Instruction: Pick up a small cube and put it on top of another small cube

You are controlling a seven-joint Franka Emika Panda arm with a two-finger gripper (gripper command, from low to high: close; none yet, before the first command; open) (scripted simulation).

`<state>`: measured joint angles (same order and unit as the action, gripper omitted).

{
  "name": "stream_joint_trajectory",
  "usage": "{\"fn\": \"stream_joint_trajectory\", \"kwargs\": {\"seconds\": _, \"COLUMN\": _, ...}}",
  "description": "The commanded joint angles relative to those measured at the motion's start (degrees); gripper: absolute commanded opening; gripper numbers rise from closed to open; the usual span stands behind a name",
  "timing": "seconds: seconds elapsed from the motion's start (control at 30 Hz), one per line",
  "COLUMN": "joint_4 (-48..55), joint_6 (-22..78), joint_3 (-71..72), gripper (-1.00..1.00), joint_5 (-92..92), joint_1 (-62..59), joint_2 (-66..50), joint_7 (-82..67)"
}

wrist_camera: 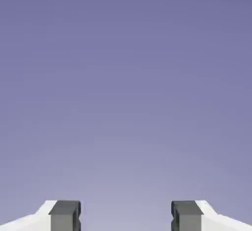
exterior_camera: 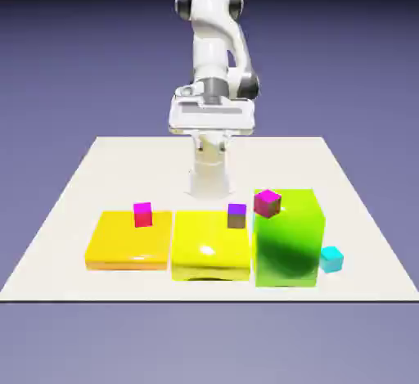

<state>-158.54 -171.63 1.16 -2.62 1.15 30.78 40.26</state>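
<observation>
The small cube (exterior_camera: 331, 258), tiny and plain cyan, rests on the white table (exterior_camera: 74, 202) against the right side of a tall green block (exterior_camera: 288, 243). My gripper (exterior_camera: 211, 122) hangs high at the table's far side, well away from the cube and above all the blocks. The hand view shows only the blue-violet backdrop, and the gripper (wrist_camera: 125, 218) is open there, its two grey fingertips (wrist_camera: 64, 216) wide apart with nothing between them. No cube appears in the hand view.
A flat orange block (exterior_camera: 123, 246) carries a magenta-topped small cube (exterior_camera: 142, 214). A yellow block (exterior_camera: 204, 251) carries a purple-topped one (exterior_camera: 236, 215). Another magenta-topped cube (exterior_camera: 267, 202) sits on the green block's top. The three blocks stand in a row near the front edge.
</observation>
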Motion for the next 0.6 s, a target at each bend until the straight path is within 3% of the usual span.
{"fn": "stream_joint_trajectory", "kwargs": {"seconds": 0.0, "joint_4": 2.00, "joint_6": 2.13, "joint_3": 0.80, "gripper": 0.00, "joint_5": -1.85, "joint_1": 0.85, "joint_2": -2.08, "joint_7": -1.42}}
{"fn": "stream_joint_trajectory", "kwargs": {"seconds": 0.57, "joint_4": 35.97, "joint_6": 38.38, "joint_3": 14.38, "gripper": 0.00, "joint_5": -33.20, "joint_1": 15.31, "joint_2": -37.38, "joint_7": -25.54}}
